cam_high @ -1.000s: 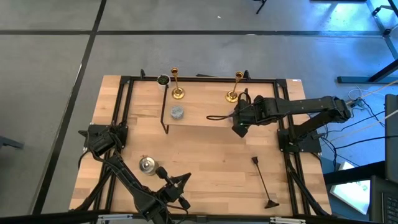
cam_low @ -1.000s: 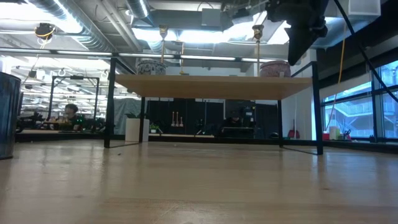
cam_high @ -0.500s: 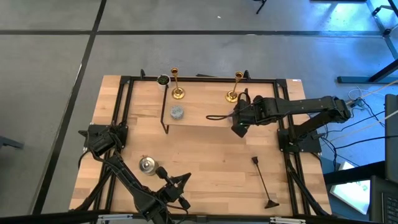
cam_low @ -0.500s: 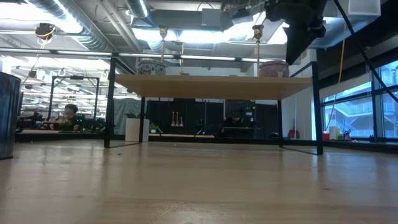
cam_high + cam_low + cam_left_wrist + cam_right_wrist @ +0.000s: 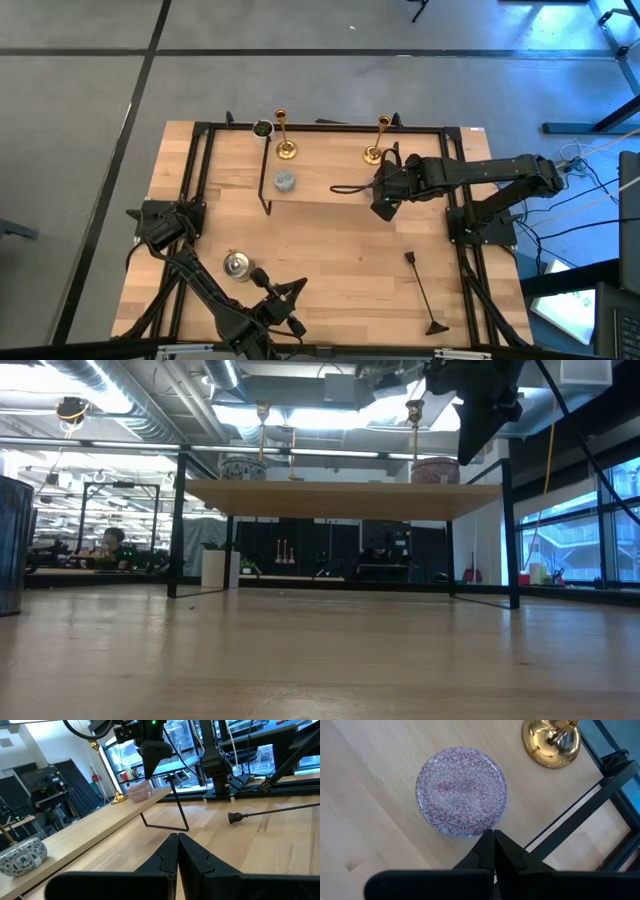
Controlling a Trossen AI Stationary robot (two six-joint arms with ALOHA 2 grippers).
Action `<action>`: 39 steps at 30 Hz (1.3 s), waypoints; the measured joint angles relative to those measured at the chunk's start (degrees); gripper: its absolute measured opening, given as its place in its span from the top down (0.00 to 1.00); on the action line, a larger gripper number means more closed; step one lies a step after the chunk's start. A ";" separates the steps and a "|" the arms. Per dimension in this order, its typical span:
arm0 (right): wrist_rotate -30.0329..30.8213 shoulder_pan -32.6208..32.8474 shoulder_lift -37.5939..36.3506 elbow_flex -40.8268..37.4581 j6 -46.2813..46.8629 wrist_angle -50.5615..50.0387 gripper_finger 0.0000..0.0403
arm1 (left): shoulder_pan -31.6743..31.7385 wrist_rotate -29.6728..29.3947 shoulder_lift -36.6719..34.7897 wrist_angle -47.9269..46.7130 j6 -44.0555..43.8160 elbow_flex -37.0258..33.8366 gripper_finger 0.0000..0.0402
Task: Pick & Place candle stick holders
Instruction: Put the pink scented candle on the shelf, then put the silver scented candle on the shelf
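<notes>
Left candle stick holder [image 5: 284, 137]: upright on the raised wooden shelf [image 5: 320, 180], upper centre-left of the high view, round gold base on the wood, thin stem rising from it.
Right candle stick holder [image 5: 377, 141]: upright on the same shelf, upper centre-right of the high view, well apart from the first; its gold base [image 5: 551, 741] fills the top right of the right wrist view.
Right gripper [image 5: 383, 207]: centre-right of the high view, over the shelf's right end, near the right candle stick holder but apart from it; fingers [image 5: 506, 851] pressed together, nothing between them.
Pink candle [image 5: 462, 792]: round, patterned top, on the shelf directly beneath the right gripper, just beside the gold base.
Blue-grey candle [image 5: 285, 181]: on the shelf's left part, below the left candle stick holder in the high view.
Left gripper [image 5: 293, 297]: lower left-centre of the high view, well above the table [image 5: 330, 250]; fingers [image 5: 165, 855] closed against each other, empty.
Silver tin [image 5: 236, 264]: on the table, lower left, beside the left arm.
Black snuffer [image 5: 421, 290]: lying on the table, lower right of the high view.
</notes>
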 joint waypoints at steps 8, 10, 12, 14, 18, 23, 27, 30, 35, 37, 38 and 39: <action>0.67 0.80 -0.66 0.27 -1.80 -0.86 1.00 | 0.00 0.00 0.00 0.00 -0.01 0.00 0.99; 1.56 1.93 -1.14 1.19 -3.43 -0.46 1.00 | 0.00 0.00 0.00 0.00 0.00 0.00 0.99; 2.45 3.37 -1.83 2.20 -4.36 -0.40 1.00 | 0.00 0.00 0.00 0.00 0.02 0.00 0.99; 2.34 4.92 -2.72 3.53 -5.54 0.17 1.00 | 0.00 0.00 0.00 -0.02 0.16 0.00 0.99; -2.23 8.84 -3.44 5.97 -8.40 2.08 1.00 | -0.07 0.00 0.00 -0.17 0.13 0.00 0.99; -12.41 15.91 -3.52 8.08 -12.77 9.82 1.00 | -0.19 0.00 0.00 -0.17 0.11 0.00 0.99; -17.18 22.54 -3.50 8.17 -17.67 22.15 1.00 | -0.20 0.00 0.00 -0.17 0.08 0.00 0.99; -17.98 27.28 -3.50 9.06 -20.40 27.23 1.00 | -0.17 0.02 0.00 -0.17 0.05 0.00 0.99; -12.02 33.82 -4.11 9.68 -21.03 27.22 1.00 | -0.17 1.87 0.00 -0.17 0.00 0.00 0.99; -5.73 37.02 -5.04 9.72 -21.00 27.31 1.00 | 0.01 3.58 -0.03 -0.17 -0.07 0.00 0.99; -1.58 39.05 -5.49 9.75 -20.98 27.39 1.00 | 0.08 4.45 -0.12 -0.18 -0.13 0.00 0.99; 3.07 41.34 -5.85 9.75 -20.81 27.32 1.00 | 0.19 5.28 -0.30 -0.22 -0.05 0.00 0.99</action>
